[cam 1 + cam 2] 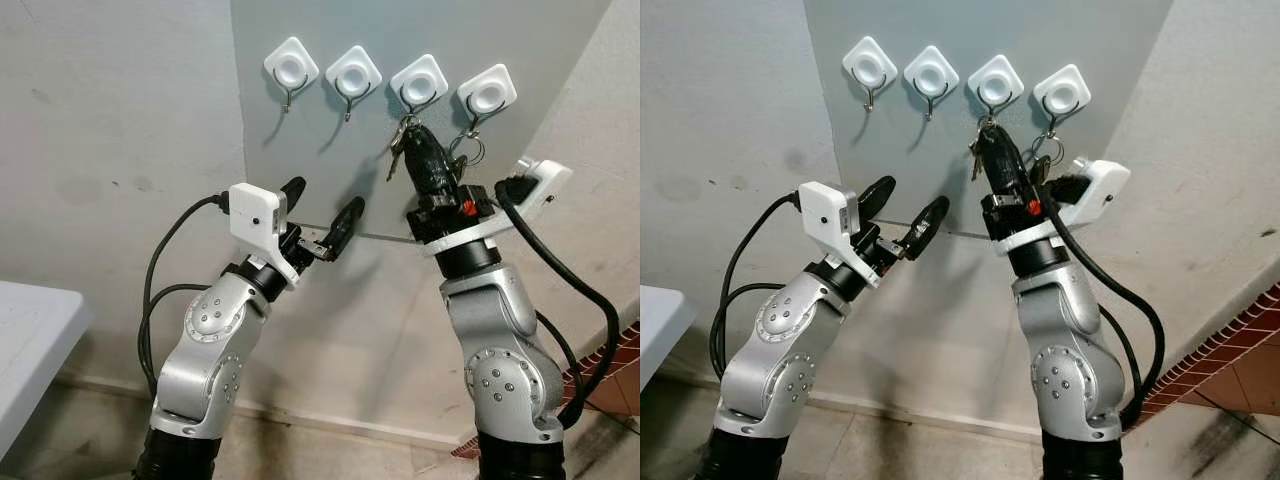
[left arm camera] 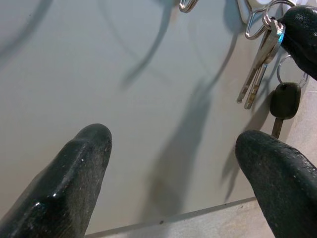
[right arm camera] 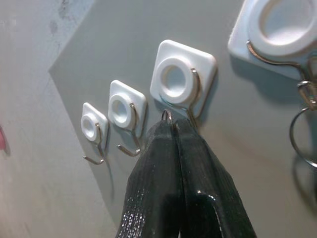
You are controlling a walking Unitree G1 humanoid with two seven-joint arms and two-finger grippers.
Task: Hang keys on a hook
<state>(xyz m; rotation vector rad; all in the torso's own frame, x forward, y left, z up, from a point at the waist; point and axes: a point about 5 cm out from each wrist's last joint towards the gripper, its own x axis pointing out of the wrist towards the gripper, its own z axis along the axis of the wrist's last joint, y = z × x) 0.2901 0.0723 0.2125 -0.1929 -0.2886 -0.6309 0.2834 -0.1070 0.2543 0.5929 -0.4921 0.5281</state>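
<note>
— What sits nearest the lens?

— The left gripper [image 2: 171, 173], its two blunt black rubbery fingers [image 2: 64, 178] spread wide apart with nothing between them, pointing at a smooth grey wall panel [image 2: 124, 89].

— And the panel's edge?

— Its lower edge [image 2: 173, 218] runs just beyond the fingertips.

— Any keys?

— A bunch of silver metal keys [image 2: 257, 74] on a ring hangs near the panel's upper far corner, pinched by a black finger of the right gripper [image 2: 302, 29]. Beside it dangles a black-headed key [image 2: 285, 101] on its own ring.
</note>
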